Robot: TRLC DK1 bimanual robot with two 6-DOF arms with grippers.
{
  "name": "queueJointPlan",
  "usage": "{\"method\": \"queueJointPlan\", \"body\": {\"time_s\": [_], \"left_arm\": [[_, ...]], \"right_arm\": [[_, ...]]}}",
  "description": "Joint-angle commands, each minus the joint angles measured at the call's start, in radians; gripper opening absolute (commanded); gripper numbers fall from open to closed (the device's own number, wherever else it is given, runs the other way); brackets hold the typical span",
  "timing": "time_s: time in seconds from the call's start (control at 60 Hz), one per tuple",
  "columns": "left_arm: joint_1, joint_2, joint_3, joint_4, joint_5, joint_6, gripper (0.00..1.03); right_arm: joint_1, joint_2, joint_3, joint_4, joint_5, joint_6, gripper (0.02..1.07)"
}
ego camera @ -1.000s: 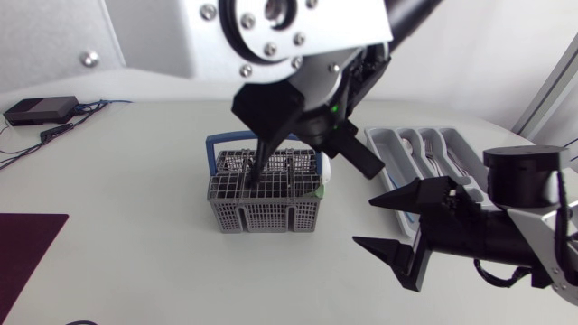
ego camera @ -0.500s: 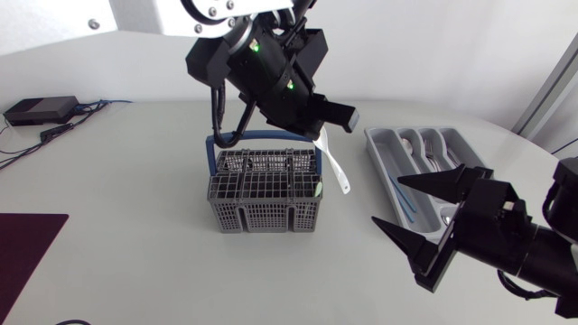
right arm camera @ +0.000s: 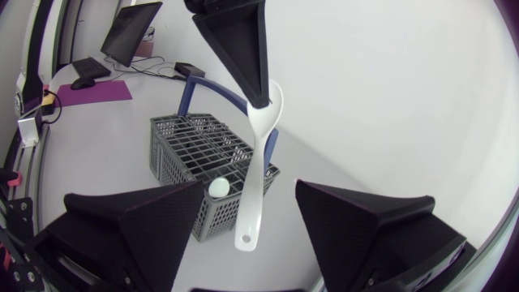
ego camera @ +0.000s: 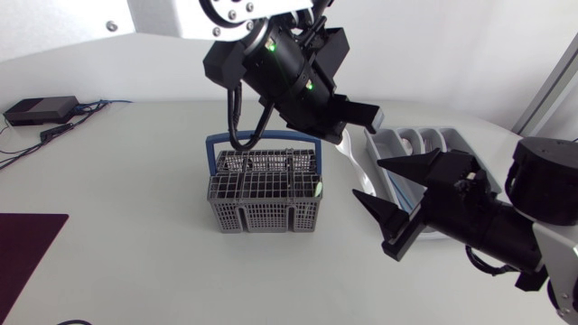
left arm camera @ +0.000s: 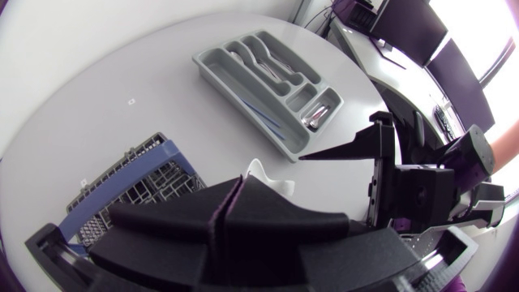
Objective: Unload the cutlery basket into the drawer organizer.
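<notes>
Transfer step: left gripper (right arm camera: 259,96) clamps white plastic spoon (right arm camera: 256,174), right gripper (ego camera: 367,179) spread empty; spoon should travel right steadily, then lower into grey compartmented tray (left arm camera: 235,99).

L gripper (ego camera: 350,122) was already up above basket (ego camera: 266,194) 1.0 s ago. I now log it raised clear, w/ white spoon (right arm camera: 258,162) pinched, and shifted right of upper centre toward organizer (ego camera: 424,140). R gripper (ego camera: 366,179) has moved from lower right up-left to centre-right, now overlapping organizer's near end.
</notes>
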Motion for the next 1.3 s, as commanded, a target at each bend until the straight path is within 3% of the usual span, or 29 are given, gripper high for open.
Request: {"method": "queueJointPlan", "body": {"time_s": [0.0, 0.383, 0.567, 0.8, 1.033, 1.283], "left_arm": [[-0.004, 0.024, 0.012, 0.01, 0.013, -0.017, 0.16], [0.0, 0.036, 0.003, 0.033, 0.022, -0.013, 0.16], [-0.003, 0.036, 0.004, 0.037, 0.024, -0.014, 0.16], [-0.008, 0.035, 0.001, 0.037, 0.022, -0.017, 0.16], [-0.015, 0.036, 0.004, 0.037, 0.022, -0.022, 0.16], [-0.02, 0.038, 0.009, 0.039, 0.022, -0.023, 0.16]], "right_arm": [[0.039, 0.046, 0.038, 0.037, 0.04, 0.033, 0.78], [0.045, 0.145, 0.1, 0.075, 0.067, 0.061, 0.47], [0.045, 0.15, 0.1, 0.084, 0.072, 0.059, 0.38], [0.043, 0.173, 0.111, 0.087, 0.092, 0.058, 0.38], [0.039, 0.173, 0.113, 0.081, 0.096, 0.058, 0.13], [0.04, 0.162, 0.1, 0.073, 0.078, 0.049, 0.09]]}}
